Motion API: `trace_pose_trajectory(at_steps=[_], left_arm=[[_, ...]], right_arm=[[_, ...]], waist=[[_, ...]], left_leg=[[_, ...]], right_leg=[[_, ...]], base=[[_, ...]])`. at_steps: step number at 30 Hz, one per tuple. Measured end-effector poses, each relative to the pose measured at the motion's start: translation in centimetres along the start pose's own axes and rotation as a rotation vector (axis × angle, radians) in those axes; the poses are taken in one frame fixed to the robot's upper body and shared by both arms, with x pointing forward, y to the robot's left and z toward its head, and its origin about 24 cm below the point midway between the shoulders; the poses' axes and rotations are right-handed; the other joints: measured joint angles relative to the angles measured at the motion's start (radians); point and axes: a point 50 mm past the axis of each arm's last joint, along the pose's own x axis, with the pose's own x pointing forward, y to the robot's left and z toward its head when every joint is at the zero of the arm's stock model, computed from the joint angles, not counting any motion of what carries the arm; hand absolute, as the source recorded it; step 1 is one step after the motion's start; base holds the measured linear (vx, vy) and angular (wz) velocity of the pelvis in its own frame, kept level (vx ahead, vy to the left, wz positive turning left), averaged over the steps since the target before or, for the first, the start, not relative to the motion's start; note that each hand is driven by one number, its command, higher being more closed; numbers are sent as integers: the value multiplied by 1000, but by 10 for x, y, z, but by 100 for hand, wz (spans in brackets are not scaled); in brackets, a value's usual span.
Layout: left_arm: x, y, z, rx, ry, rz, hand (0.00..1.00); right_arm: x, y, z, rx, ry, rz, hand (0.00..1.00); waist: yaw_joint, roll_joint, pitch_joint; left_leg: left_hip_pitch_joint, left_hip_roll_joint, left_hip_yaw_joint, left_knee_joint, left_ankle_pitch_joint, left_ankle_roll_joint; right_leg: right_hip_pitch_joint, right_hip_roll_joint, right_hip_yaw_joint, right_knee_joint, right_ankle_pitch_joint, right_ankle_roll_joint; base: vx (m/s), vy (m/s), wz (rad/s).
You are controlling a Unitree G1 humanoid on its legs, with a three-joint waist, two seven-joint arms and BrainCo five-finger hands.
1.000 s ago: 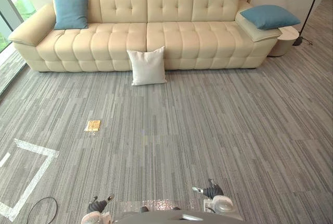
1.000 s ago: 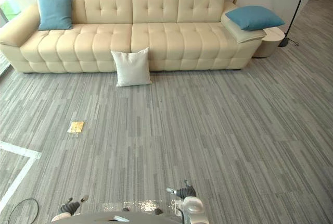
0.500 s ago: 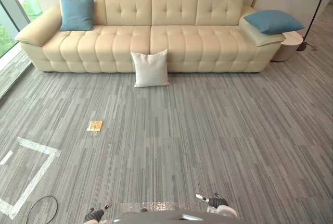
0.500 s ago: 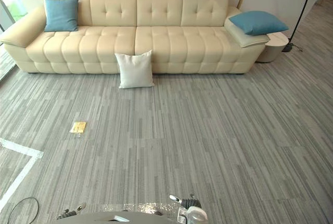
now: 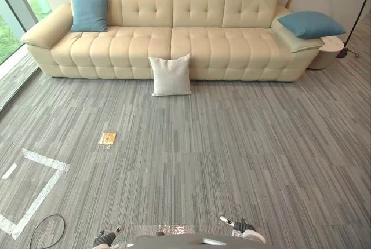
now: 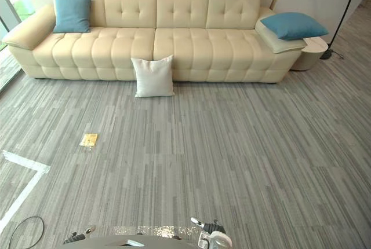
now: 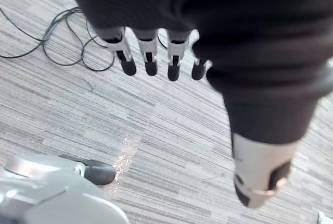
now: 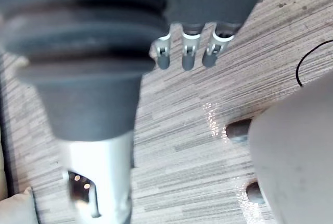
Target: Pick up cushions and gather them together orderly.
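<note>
**White cushion** [image 5: 170, 75]: square, standing on its lower edge on the carpet [image 5: 232, 145]. Its face is turned toward the near side and its back leans on the front of the sofa [image 5: 197, 43], just left of the sofa's middle.

**Left blue cushion** [image 5: 89, 13]: upright on the seat at the sofa's far-left end, against the backrest, face toward the near side.

**Right blue cushion** [image 5: 311, 24]: lying on the sofa's right armrest, its long axis running left to right and one corner pointing right. The three cushions are well apart.

**Surroundings:**
- A yellow flat item [image 5: 107, 138] lies on the carpet, near and left of the white cushion.
- White tape [image 5: 40, 179] marks an angle on the floor at near left.
- A round side table [image 5: 330, 49] stands just beside the sofa's right end, with a dark lamp pole [image 5: 358, 8] rising past it.
- A window [image 5: 8, 23] lines the left edge.

**Open room:** bare carpet spreads wide between the near edge and the sofa. Nothing stands in the straight line to the white cushion.

**Left hand** [image 7: 150, 57]: low at near left, fingers straight and side by side, thumb apart. It hangs above the carpet and holds nothing.

**Right hand** [image 8: 189, 54]: low at near right, fingers straight in a row, thumb apart, holding nothing.
</note>
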Motion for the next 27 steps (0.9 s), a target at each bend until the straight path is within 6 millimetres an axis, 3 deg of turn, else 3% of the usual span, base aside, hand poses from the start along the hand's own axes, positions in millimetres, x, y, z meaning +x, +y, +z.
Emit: trace_pose_trajectory(at_steps=[16,21,23,24,27], left_arm=[[1,2,2,-13,-4,7,0],[1,0,9,-16,-24,3,0],[2,1,15,-14,-39,5,0],[2,0,20,-16,-56,3,0],[2,-1,24,-35,-70,3,0]], right_arm=[[-1,-2,-4,82,17,-25,0],[-1,-2,-2,89,5,-29,0],[-1,2,3,102,-17,-21,0],[-2,3,6,100,-37,-16,0],[-2,4,8,79,-49,-10,0]], waist=[[2,-10,2],[1,-11,12],[-6,-13,29],[-4,-15,43],[9,-17,55]], left_leg=[[-16,0,-5,0,-3,-3],[-28,9,8,2,-16,-13],[-66,32,84,76,-55,-27],[-112,54,111,194,-109,-32],[-206,96,146,423,-171,-50]], right_leg=[[-8,-2,-18,0,-7,-1],[-43,-2,-28,56,-41,-7],[-62,-15,-63,110,-78,-11],[-87,-21,-74,159,-112,-13],[-111,-22,-78,238,-179,-24]], base=[[-4,-3,1],[-3,-13,4],[18,-43,40],[20,-60,39],[59,-54,12]])
